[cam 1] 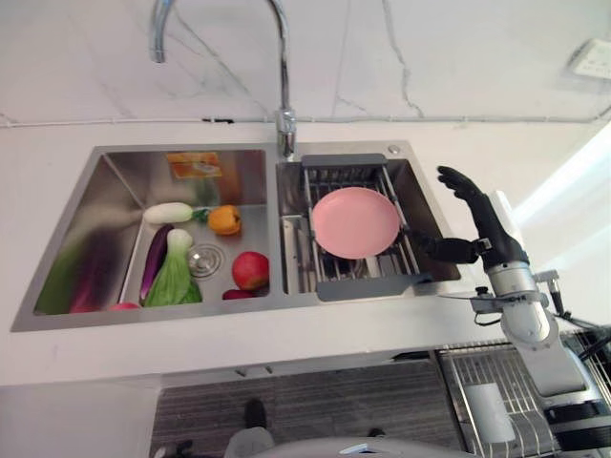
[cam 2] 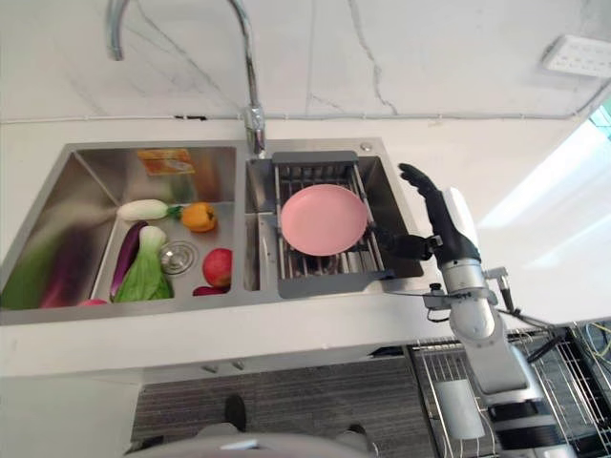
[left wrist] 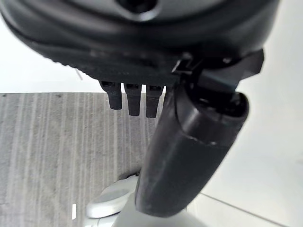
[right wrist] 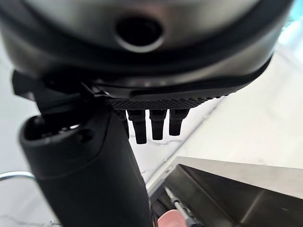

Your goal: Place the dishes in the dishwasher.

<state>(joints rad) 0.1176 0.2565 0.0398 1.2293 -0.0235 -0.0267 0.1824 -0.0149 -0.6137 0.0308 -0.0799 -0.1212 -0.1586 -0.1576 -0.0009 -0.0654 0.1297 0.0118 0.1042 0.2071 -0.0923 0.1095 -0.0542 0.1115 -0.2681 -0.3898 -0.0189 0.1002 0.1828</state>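
Note:
A pink plate (cam 1: pixel 355 221) lies flat on a grey wire rack (cam 1: pixel 329 172) set across the right basin of the steel sink (cam 1: pixel 115 320). My right hand (cam 1: pixel 474 218) hovers just right of the rack, above the sink's right rim, open, fingers straight and thumb pointing toward the plate without touching it. In the right wrist view the right hand's fingers (right wrist: pixel 156 124) hang straight, with the plate's pink edge (right wrist: pixel 170 221) beyond them. My left hand (left wrist: pixel 189 156) hangs low over striped grey flooring (left wrist: pixel 47 151), fingers straight and holding nothing. The dishwasher's wire rack (cam 1: pixel 506 382) shows below the counter at lower right.
The left basin holds a white radish (cam 1: pixel 168 212), an orange pepper (cam 1: pixel 224 219), an aubergine (cam 1: pixel 155 260), a leafy green (cam 1: pixel 175 279) and a red apple (cam 1: pixel 250 270). A tall faucet (cam 1: pixel 283 95) rises behind the sink's divider. White countertop (cam 1: pixel 286 339) surrounds the sink.

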